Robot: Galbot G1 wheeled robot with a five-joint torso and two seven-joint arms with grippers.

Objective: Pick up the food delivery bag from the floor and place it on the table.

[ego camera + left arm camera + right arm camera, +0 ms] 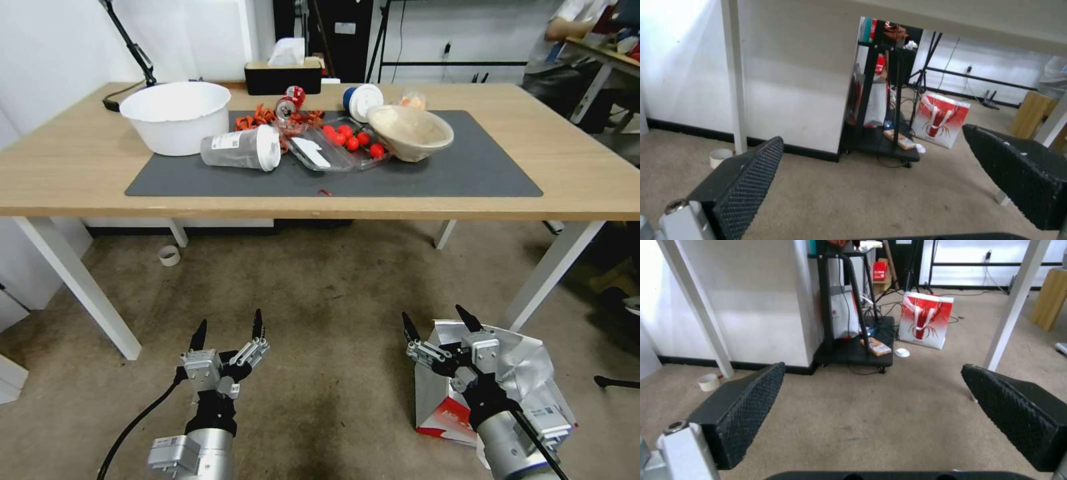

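From the head view I see the food delivery bag (527, 373) on the floor (320, 313) under my right gripper (437, 321); both it and the left gripper (228, 327) have fingers spread, and the wrist views look under the table (87, 167).

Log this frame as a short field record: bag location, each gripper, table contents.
bag: food delivery bag on the floor, by the right table leg, not lifted
right gripper: open, above the bag's far left edge, holding nothing
left gripper: open, over bare floor
table: holds a white tub, tipped cup, bowl
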